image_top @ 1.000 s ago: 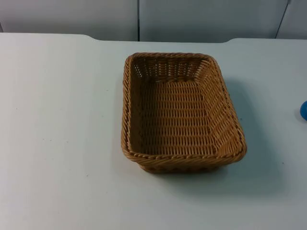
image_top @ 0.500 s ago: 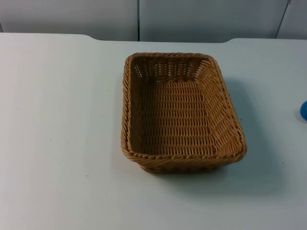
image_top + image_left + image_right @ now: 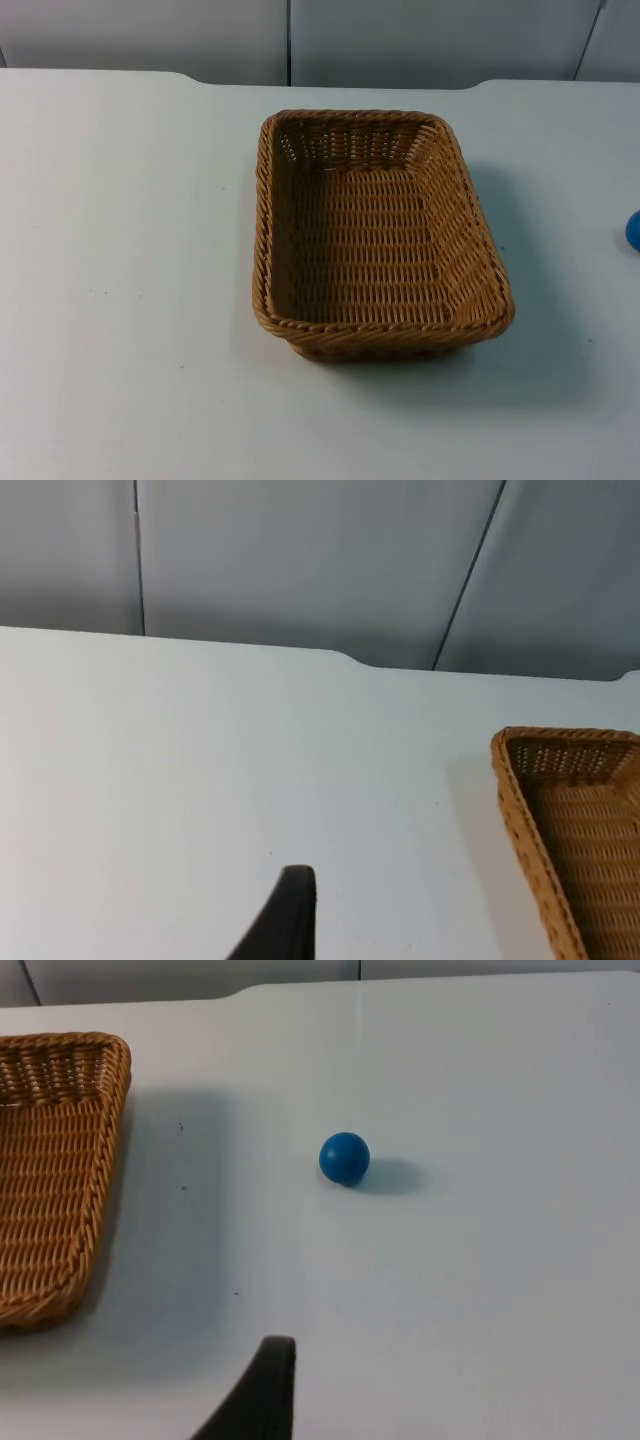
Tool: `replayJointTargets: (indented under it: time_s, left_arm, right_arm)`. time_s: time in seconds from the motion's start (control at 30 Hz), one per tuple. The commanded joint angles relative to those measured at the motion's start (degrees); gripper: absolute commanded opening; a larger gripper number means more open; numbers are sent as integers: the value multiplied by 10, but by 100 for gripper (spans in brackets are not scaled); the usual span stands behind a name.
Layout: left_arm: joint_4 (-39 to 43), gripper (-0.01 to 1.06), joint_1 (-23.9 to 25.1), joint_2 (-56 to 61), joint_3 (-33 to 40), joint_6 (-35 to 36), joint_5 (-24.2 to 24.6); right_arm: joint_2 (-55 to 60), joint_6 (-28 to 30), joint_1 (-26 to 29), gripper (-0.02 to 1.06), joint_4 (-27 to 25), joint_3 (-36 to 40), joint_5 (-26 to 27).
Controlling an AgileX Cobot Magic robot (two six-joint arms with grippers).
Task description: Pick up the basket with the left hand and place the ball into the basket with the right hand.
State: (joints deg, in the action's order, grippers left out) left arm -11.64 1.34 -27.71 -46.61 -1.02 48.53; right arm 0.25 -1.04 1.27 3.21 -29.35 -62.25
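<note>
1. The left hand (image 3: 290, 910) hangs above bare white surface (image 3: 120, 250), a single black fingertip in sight; whether it is wide or narrow cannot be told. Nothing lies between it and the basket's near rim, and the surface runs open back to the grey partition wall (image 3: 400, 40).
2. The wicker basket (image 3: 375, 235) sits flat on the surface near the middle, its long sides running away from the camera. It holds nothing. Its rim is free on all four sides, with open surface to the left and in front.
3. The blue ball (image 3: 344, 1157) rests on the surface well apart from the basket's right side, with bare surface all around it. In the top view it (image 3: 633, 231) sits at the picture's right edge.
4. The right hand (image 3: 262, 1390) hovers over the surface near the ball, touching nothing; its spread cannot be told.
</note>
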Motion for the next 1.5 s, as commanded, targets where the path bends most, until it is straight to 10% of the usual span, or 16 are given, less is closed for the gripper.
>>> replayJointTargets:
  time_s: [0.0, 0.93, 1.47]
  left_arm:
    - [-20, 90, 2, -25, -10, -7, -29]
    - [-514, 90, -9, -564, -107, -476, -97]
    - [-458, 88, -117, -874, -297, -409, -96]
  right_arm:
    - [-3, -1, 3, 105, 2, 2, 5]
    - [-3, -6, 3, 104, 6, 2, 5]
    - [-3, -6, 3, 104, 6, 2, 5]
